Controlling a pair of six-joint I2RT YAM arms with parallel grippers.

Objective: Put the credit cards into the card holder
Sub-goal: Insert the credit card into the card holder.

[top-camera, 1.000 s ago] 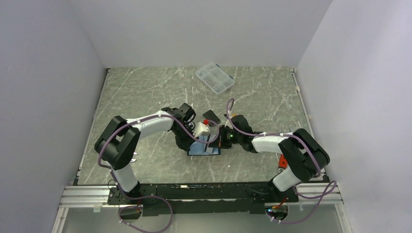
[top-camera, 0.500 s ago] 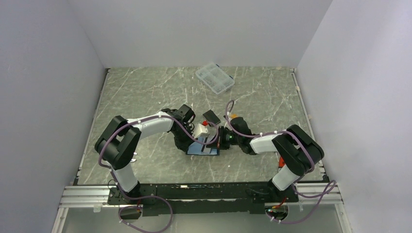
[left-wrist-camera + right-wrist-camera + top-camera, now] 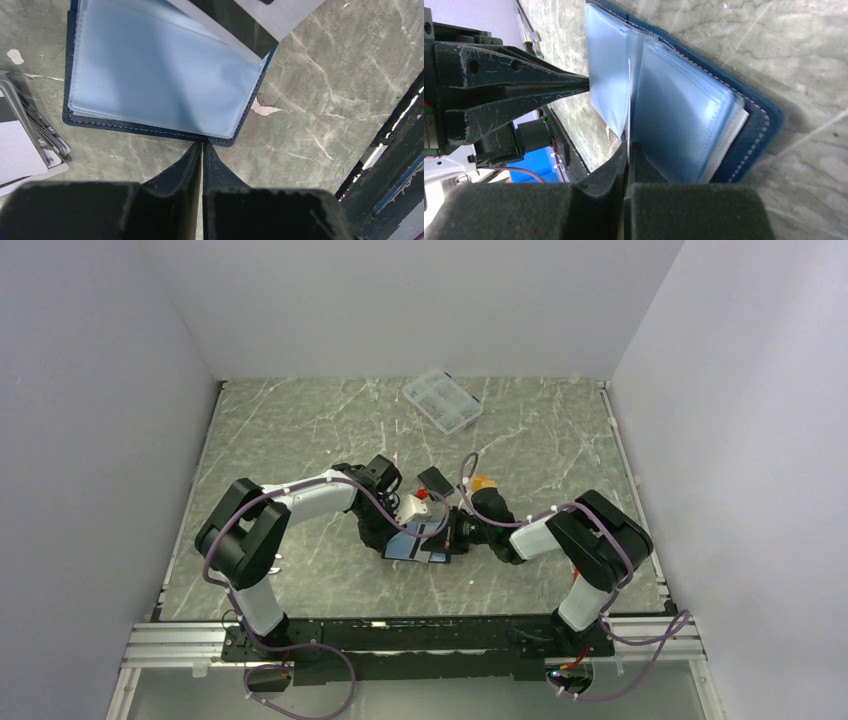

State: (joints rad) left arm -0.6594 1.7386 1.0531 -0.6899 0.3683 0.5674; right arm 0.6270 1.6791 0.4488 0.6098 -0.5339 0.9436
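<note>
One card holder (image 3: 160, 75), one clear box (image 3: 441, 401), two arms (image 3: 305, 492) (image 3: 545, 530)

card holder (image 3: 408, 548) centre | credit cards (image 3: 25, 150) just beside | box (image 3: 442, 401) behind

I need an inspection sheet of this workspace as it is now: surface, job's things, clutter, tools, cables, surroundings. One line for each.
Surface: marbled grey-green table, small white chips.
Job's things: card holder lies open, clear sleeves up; silver card held over it; card stack beside the holder; black card lies apart, farther back.
Clutter: compartment box near far edge; orange object by right arm, unclear.
Tools: left tool closed at holder's left edge, seemingly pinching it; right tool shut on silver card.
Cables: purple cables along both arms.
Surroundings: plain white walls on three sides.
</note>
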